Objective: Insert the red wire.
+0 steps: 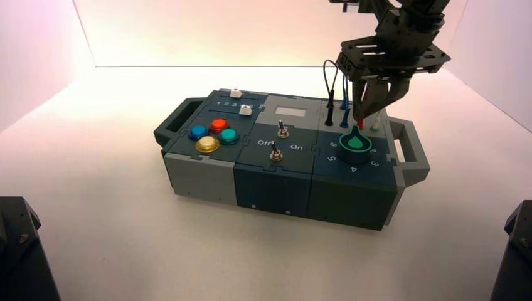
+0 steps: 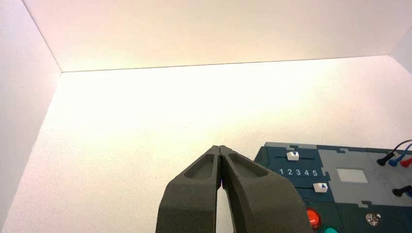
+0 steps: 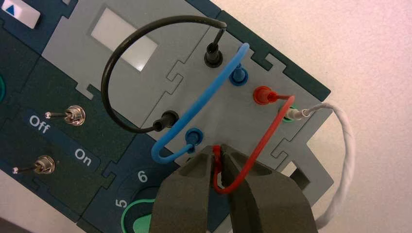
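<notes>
Your right gripper [image 3: 218, 148] is pinching near end of red wire [image 3: 262, 143] over box's near socket row, beside blue plug [image 3: 193, 138]; wire is looping back to far red socket [image 3: 263, 95]. Left gripper [image 2: 219, 148], closed, is idling left of box [image 1: 204, 179].

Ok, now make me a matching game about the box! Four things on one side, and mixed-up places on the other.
Things:
1. Red wire
2. Yellow button
3. Silver switches
4. Knob with a green pointer

Places:
A. Beside the words Off and On
B. At the front of the four round buttons
C. Near the box's front, right of the switches
D. One end in the right gripper

Right pairs: 1-D, 2-B, 3-A, 4-C
</notes>
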